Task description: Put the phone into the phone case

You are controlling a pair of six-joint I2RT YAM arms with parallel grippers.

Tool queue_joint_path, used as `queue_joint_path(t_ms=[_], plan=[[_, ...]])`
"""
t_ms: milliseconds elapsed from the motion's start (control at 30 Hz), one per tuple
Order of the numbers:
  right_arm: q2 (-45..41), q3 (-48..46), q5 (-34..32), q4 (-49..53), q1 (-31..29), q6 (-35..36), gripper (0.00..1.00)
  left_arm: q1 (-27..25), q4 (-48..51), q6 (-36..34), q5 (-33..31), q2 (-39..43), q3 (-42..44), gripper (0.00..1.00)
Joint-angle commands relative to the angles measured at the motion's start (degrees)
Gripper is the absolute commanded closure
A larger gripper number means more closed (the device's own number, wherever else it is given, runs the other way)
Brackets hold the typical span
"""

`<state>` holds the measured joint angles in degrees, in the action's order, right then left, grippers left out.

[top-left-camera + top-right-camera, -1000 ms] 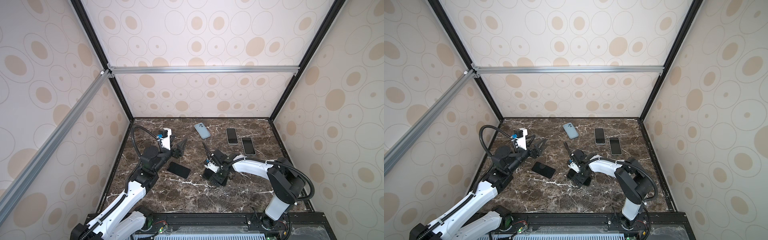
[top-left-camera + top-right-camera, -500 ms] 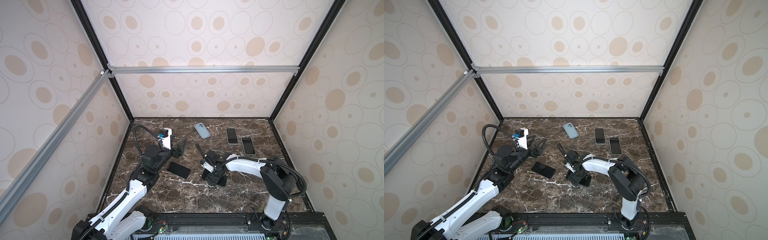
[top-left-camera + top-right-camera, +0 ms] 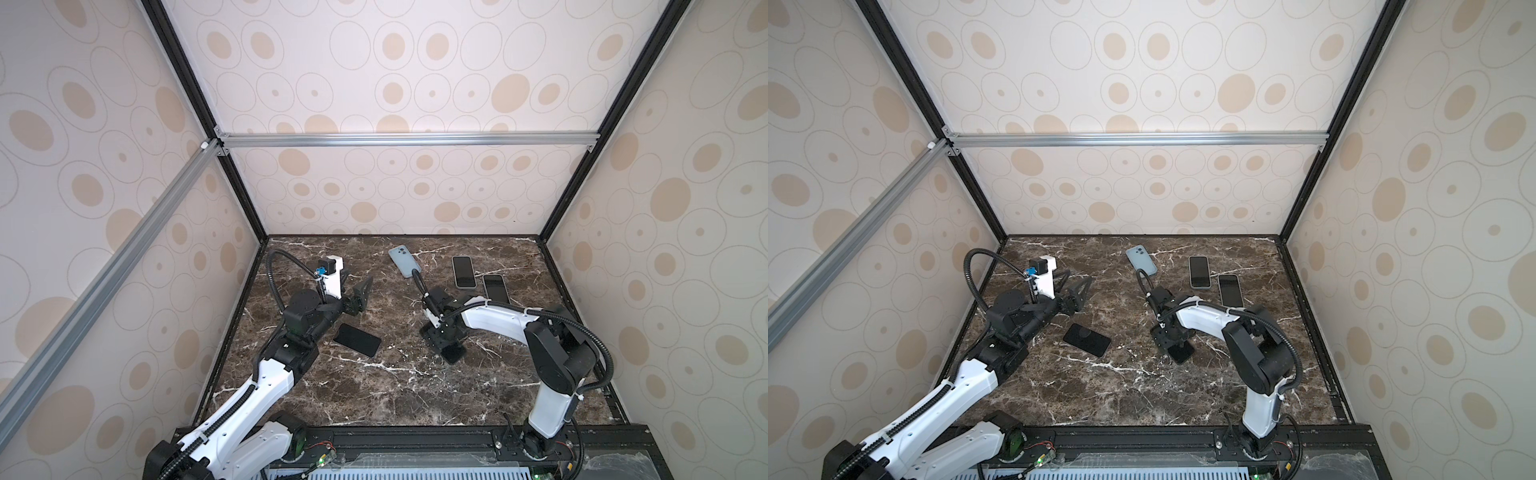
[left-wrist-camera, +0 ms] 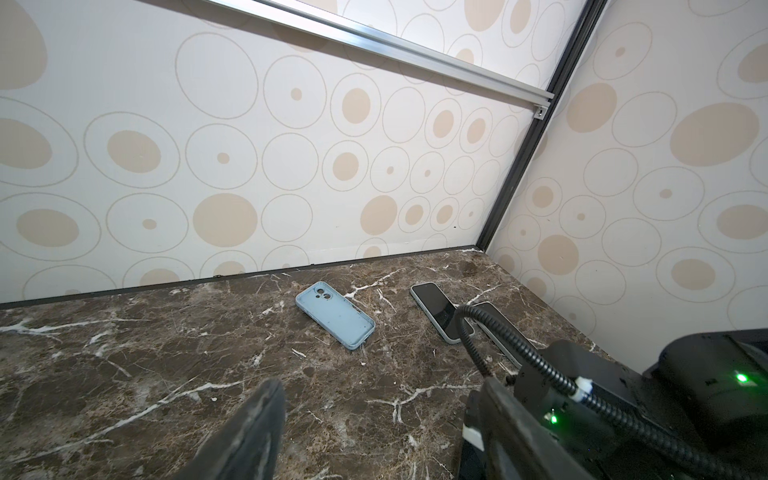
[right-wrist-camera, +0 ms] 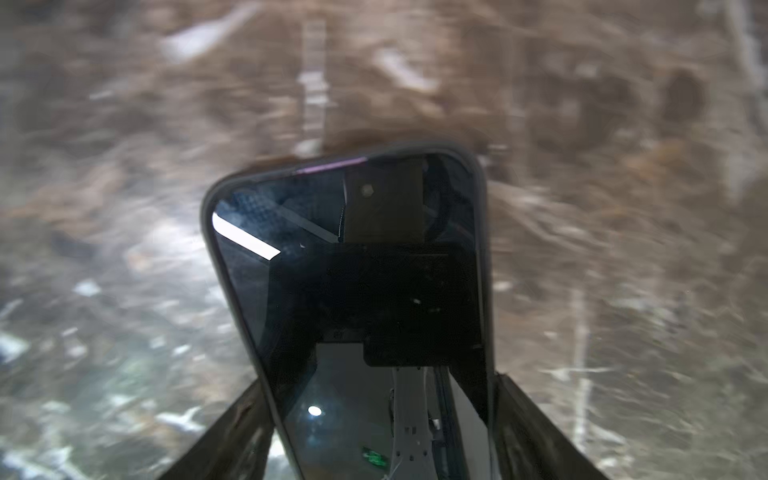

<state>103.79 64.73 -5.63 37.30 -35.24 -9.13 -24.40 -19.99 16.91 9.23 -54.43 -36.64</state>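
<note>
Since one second ago the right gripper (image 3: 445, 348) has narrowed its jaws and its wrist has shifted slightly; the left arm has held its pose. In both top views that gripper stands nose-down over the phone (image 3: 454, 355), which lies on the tabletop (image 3: 399, 399) right of centre, well apart from the case (image 3: 403, 262) near the middle of the far edge. The left gripper (image 3: 356, 287) hovers toward the left edge, jaws apart, holding nothing. A black slab (image 3: 357, 340), phone or case not determinable, lies just beside that arm. Two spare phones (image 3: 463, 271) lie toward the far right corner, right of the case. In the left wrist view the case lies hollow side up, unobstructed and unbraced, and the right arm's cable (image 4: 536, 357) arcs up in front of the spare phones. In the right wrist view the fingers (image 5: 237, 428) flank the phone's long edges, but blur hides whether they clamp it. Likely faults: a shallow pinch on thin, smooth edges lets the phone slip or tilt during lift; the cable or phone nudges the loose case; the transfer strays over the spare phones.
</note>
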Motion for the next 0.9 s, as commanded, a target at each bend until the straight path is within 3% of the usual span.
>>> queue_joint_path(t_ms=[0,400,667,867], plan=[[-1.4,-2.3,-3.2,2.4,5.7,-4.8,0.27,0.7,0.5,0.1,-0.7,-0.3,-0.8,0.27],[1.6,-0.2,0.5,-0.2,21.8,-6.3,0.26,0.9,0.9,0.1,-0.8,-1.1,-1.0,0.27],[4.6,4.4,1.6,-0.5,25.9,-5.7,0.18,1.2,1.2,0.2,-0.7,-1.4,-1.2,0.27],[5.0,6.1,4.5,-0.2,26.0,-6.6,0.06,1.4,1.3,0.1,-0.8,-1.2,-1.3,0.27]])
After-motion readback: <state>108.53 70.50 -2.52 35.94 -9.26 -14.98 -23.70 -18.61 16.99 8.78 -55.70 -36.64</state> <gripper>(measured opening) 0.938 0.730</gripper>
